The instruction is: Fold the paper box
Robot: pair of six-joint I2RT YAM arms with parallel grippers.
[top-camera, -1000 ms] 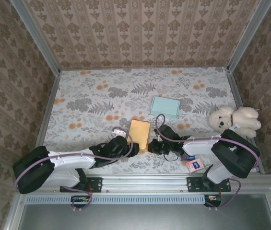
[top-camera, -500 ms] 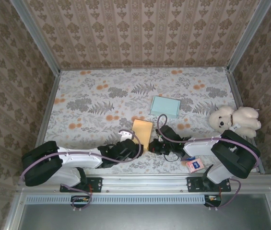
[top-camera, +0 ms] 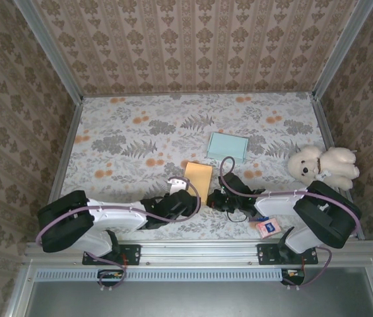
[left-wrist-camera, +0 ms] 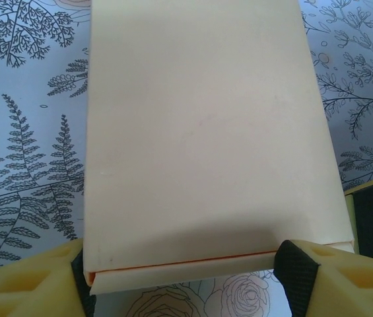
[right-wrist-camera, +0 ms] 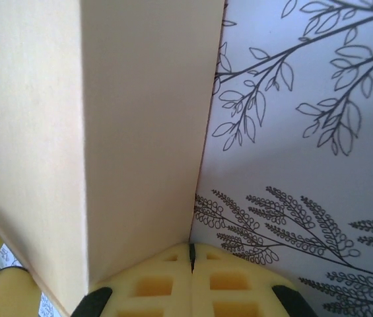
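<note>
Risk: flat tan paper box (left-wrist-camera: 206,139) near the table's (top-camera: 107,145) near edge may slip; left gripper (left-wrist-camera: 186,277) straddles it spread, right gripper (right-wrist-camera: 191,281) pressed together beside it.

This place looks like a robot test cell dressed up as a home room, not a real home. The table (top-camera: 140,142) carries a cloth printed with flowers and ferns, and three upright panels (top-camera: 193,43) with old-fashioned damask wallpaper stand on its left, right and far sides. Bare metal rails (top-camera: 199,253) frame the near edge and the corners, where the two arms are bolted. A white teddy bear (top-camera: 323,166) sits at the right edge.
</note>
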